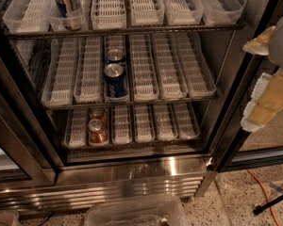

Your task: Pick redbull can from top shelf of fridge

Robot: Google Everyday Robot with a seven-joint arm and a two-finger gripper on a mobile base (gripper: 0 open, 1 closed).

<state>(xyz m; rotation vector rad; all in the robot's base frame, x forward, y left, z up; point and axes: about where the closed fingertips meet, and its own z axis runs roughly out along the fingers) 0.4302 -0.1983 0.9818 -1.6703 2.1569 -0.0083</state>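
Redbull can (68, 4) upright in left lane of top shelf (132, 31), reachable from front; gripper (264, 102) hangs right of fridge (132, 178), open and empty.

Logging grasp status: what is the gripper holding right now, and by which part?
Nothing: the gripper hangs at right, outside the fridge; the redbull can stands on the top shelf.
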